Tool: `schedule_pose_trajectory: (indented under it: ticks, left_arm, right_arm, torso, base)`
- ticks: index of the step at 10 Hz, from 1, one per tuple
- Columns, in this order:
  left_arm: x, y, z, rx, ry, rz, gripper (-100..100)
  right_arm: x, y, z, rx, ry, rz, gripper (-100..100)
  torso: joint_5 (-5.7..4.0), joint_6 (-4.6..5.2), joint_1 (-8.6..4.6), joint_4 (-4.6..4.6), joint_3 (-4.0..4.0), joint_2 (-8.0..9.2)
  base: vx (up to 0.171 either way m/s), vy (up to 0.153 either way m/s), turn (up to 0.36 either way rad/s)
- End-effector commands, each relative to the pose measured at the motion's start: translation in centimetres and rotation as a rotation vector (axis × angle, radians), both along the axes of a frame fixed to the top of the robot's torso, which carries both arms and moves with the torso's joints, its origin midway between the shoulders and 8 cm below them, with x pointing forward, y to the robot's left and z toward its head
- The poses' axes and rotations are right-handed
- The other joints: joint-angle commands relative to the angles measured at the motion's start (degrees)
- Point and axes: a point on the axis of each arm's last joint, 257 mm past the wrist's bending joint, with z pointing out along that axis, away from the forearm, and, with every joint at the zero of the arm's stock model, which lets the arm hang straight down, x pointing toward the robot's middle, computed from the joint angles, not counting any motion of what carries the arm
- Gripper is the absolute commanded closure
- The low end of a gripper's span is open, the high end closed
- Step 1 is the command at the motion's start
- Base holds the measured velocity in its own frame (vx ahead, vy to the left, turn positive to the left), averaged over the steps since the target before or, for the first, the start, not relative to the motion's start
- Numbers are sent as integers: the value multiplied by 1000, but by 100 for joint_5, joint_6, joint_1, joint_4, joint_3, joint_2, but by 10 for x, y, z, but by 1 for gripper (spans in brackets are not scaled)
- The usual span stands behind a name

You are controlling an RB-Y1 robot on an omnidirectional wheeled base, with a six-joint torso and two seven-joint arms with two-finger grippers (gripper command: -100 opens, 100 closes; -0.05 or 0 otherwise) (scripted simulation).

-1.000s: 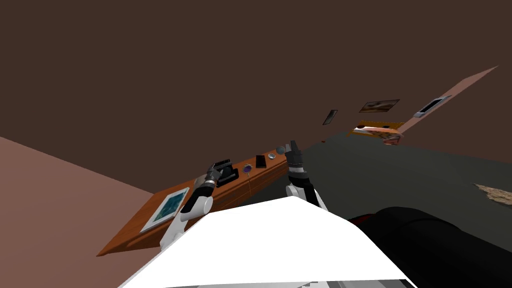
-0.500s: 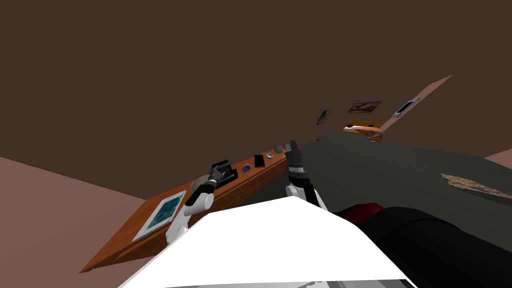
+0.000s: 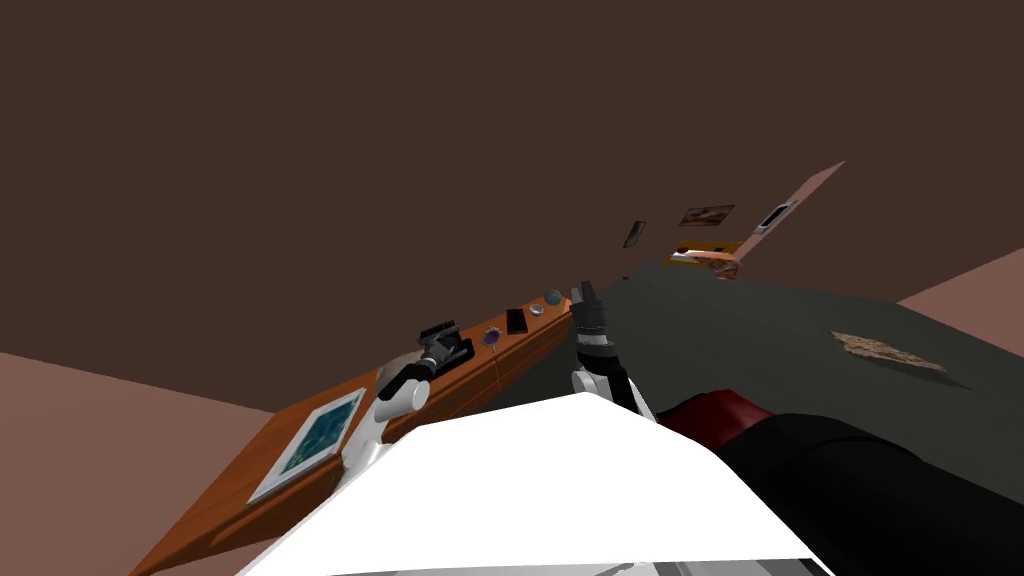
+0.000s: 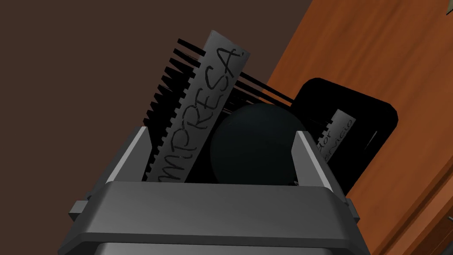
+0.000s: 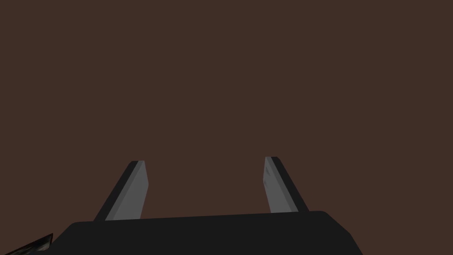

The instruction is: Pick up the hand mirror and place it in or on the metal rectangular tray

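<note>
My left gripper [image 3: 441,346] [image 4: 221,133] hovers open over a cluster of black things on a long wooden top [image 3: 240,490]. Between its fingers stand a black toothed comb with a grey lettered strip [image 4: 208,93] and a black round thing [image 4: 252,146], perhaps the hand mirror's head. The round thing lies close against one finger [image 4: 309,155]. A white-rimmed rectangular tray [image 3: 318,445] with a teal inside lies further left on the same top. A small purple round thing [image 3: 491,337] sits just right of the gripper. My right gripper [image 3: 583,290] [image 5: 203,161] is raised, open and empty.
A black rounded block with a grey label [image 4: 354,128] lies beside the round thing. Further right on the top are a black rectangle [image 3: 516,320] and two small round things [image 3: 545,304]. The brown wall runs behind. A red and black seat [image 3: 790,450] is at my right.
My body has turned, so the wooden top and the far room have slid leftward in the head view. The left gripper stays at the black cluster, and its elbow has shifted.
</note>
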Motion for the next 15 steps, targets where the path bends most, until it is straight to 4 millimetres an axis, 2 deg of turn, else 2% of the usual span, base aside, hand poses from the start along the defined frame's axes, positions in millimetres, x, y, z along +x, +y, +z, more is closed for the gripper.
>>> schedule_pose_trajectory:
  ticks: [1, 9, 10, 12, 15]
  left_arm:
    - [2, -4, -14, -48, 53, -3, -100]
    - [5, -26, -69, -205, 290, -26, -100]
    - [5, -27, -70, -205, 293, -26, -100]
    - [10, -39, -82, -272, 372, -37, -100]
    - [5, -46, -95, -304, 448, -43, -100]
  right_arm:
    - [0, 0, 0, 0, 0, 0, 0]
    - [0, 0, 0, 0, 0, 0, 0]
    - [0, 0, 0, 0, 0, 0, 0]
    - [0, 0, 0, 0, 0, 0, 0]
    - [0, 0, 0, 0, 0, 0, 0]
  torso:
    - [0, 0, 0, 0, 0, 0]
    - [0, -2, -1, 0, -1, -1]
    - [0, 1, -1, 0, -1, -1]
    - [0, 1, 0, -1, -2, -4]
    - [1, -1, 3, -1, -4, -6]
  base:
    - [-20, 33, -163]
    - [-15, 26, -113]
    - [-10, 27, -87]
    - [-13, 37, -207]
    - [-4, 34, -99]
